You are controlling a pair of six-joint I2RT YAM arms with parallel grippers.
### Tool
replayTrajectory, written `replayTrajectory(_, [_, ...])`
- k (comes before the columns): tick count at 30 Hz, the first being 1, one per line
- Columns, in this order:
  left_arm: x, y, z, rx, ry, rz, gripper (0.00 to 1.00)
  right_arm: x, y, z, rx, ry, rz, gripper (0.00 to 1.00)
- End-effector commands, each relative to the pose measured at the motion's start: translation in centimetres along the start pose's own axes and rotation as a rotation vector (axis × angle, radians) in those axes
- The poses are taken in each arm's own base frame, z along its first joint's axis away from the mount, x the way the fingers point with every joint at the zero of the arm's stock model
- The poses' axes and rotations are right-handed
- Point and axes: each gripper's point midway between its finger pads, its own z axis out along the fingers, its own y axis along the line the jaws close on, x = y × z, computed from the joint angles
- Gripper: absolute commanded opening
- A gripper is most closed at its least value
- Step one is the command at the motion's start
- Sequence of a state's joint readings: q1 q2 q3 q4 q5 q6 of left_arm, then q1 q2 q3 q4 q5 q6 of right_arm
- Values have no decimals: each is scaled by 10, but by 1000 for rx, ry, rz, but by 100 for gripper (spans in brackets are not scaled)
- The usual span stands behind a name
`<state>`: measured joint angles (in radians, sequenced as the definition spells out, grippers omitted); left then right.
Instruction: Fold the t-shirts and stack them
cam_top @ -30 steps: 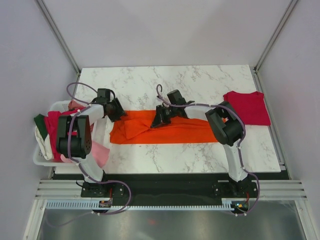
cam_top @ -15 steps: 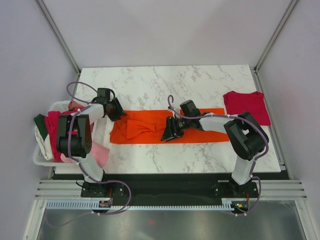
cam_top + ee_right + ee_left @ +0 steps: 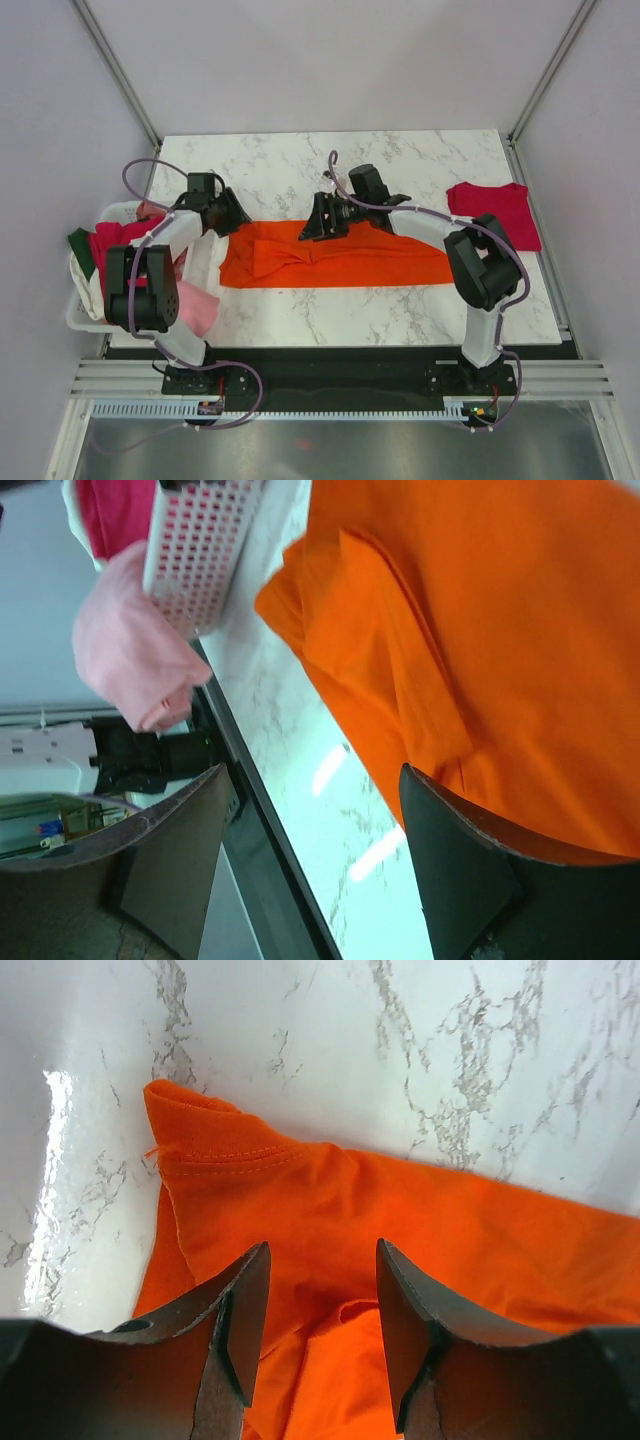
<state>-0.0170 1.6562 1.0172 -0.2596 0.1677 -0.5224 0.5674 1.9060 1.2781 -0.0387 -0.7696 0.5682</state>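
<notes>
Hovering over the far left corner of the orange t-shirt (image 3: 340, 262), left pincer (image 3: 230, 216) has jaws apart with nothing pinched. In the left wrist view the hemmed corner lies just ahead of the fingertips (image 3: 250, 1270) and cloth fills the gap below them. Shirt is a long flat band on the table (image 3: 400, 160), running off to this pincer's right. Right pincer (image 3: 318, 220) sits over the shirt's far edge about mid-length, jaws spread wide and empty. Orange cloth is under and to both sides of it, with a folded-over flap toward the left pincer. Left arm: elbow raised near the basket (image 3: 85, 315), forearm reaching away from the base, wrist turned toward the shirt. Right arm: elbow high over the shirt's right end, forearm stretched leftward across the cloth, pincer pointing down and left. Crimson t-shirt (image 3: 495, 212) lies folded well to the right of the right pincer, near the table's right edge. Basket is nearer the base and to the left of the left pincer, holding the magenta t-shirt (image 3: 110, 245) and green t-shirt (image 3: 80, 243). Pink t-shirt (image 3: 200, 305) hangs over its side. Bare marble runs beyond both pincers to the far edge, and a bare strip lies between shirt and near edge.
</notes>
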Motion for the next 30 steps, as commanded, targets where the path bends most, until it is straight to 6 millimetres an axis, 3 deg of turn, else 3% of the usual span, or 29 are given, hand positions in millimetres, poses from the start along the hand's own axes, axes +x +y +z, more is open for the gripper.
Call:
replayTrajectory(1, [-8, -14, -15, 54, -38, 2, 54, -24, 5, 24, -39, -13, 1, 77])
replayTrajectory(8, [2, -26, -5, 97, 10, -4, 54, -50, 3, 65, -100, 9, -10, 77])
replayTrajectory(9, [3, -29, -3, 105, 16, 0, 54, -48, -4, 73, -102, 23, -1, 77])
replayTrajectory(10, [5, -31, 0, 110, 30, 1, 54, -54, 4, 77, -130, 25, -21, 76])
replayTrajectory(12, [10, -34, 5, 119, 53, 2, 54, -53, -3, 89, -151, 33, -33, 77])
replayTrajectory(14, [15, -36, 11, 131, 81, -2, 54, -58, 3, 96, -182, 35, -57, 77])
replayTrajectory(15, [16, -37, 12, 138, 89, 0, 54, -54, -5, 103, -181, 48, -42, 77])
replayTrajectory(17, [20, -37, 16, 144, 110, 1, 54, -56, 1, 109, -209, 56, -57, 77])
replayTrajectory(25, [25, -31, 26, 111, 146, 8, 54, -28, -5, 130, -250, 129, -13, 76])
replayTrajectory(30, [20, -25, 33, 73, 146, 19, 54, -1, -7, 124, -249, 175, 8, 75])
